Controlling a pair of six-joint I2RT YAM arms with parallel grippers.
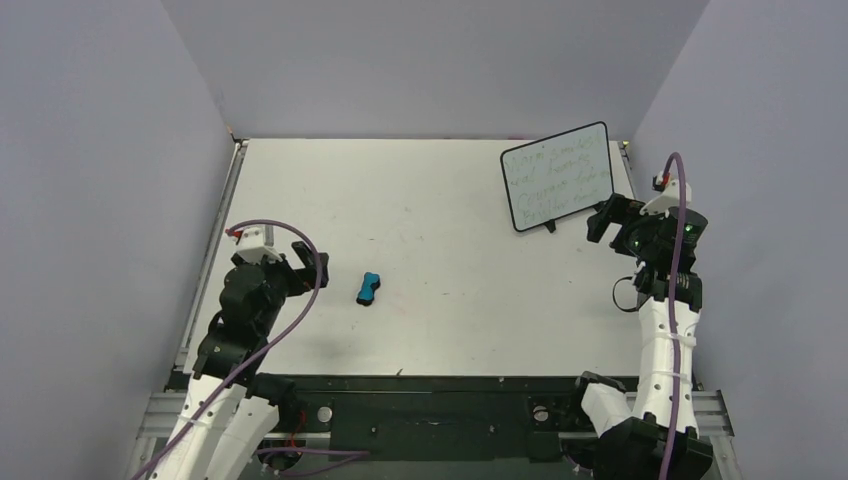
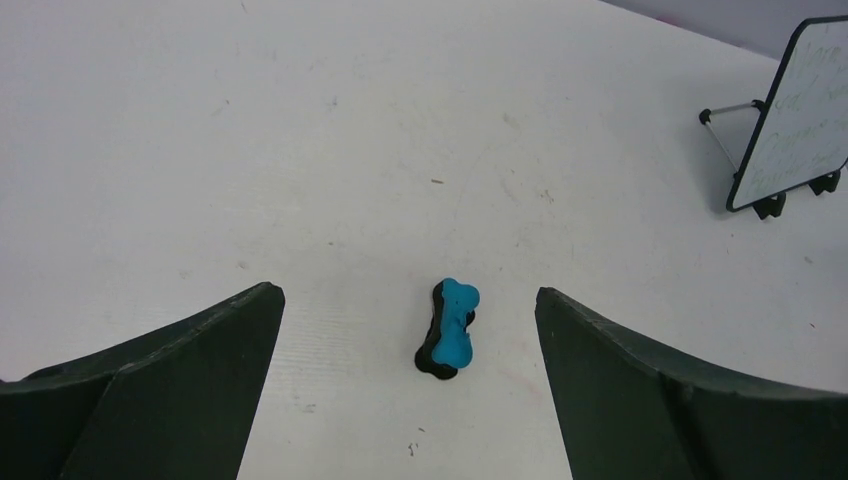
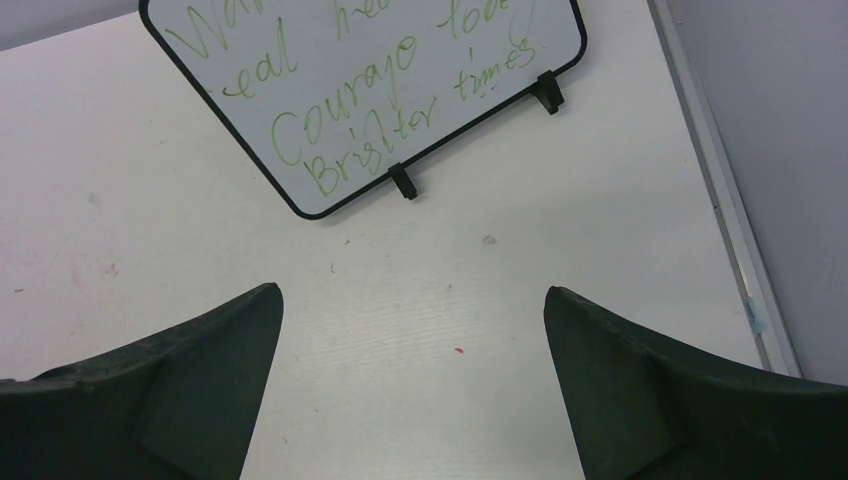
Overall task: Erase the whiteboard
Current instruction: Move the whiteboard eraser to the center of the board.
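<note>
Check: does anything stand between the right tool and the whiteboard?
Nothing visible does. Only bare table lies between the open right tool and the propped whiteboard; the blue eraser lies far to the left.

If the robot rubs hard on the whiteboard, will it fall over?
It might tip backward: the whiteboard stands tilted, propped on a thin wire stand and two small black feet, which looks like a light support. It may also slide, since the table looks smooth. The board itself looks flat and stiff, so it probably won't bend.

"Courage", "times" on whiteboard (image 3: 372, 92)
</note>
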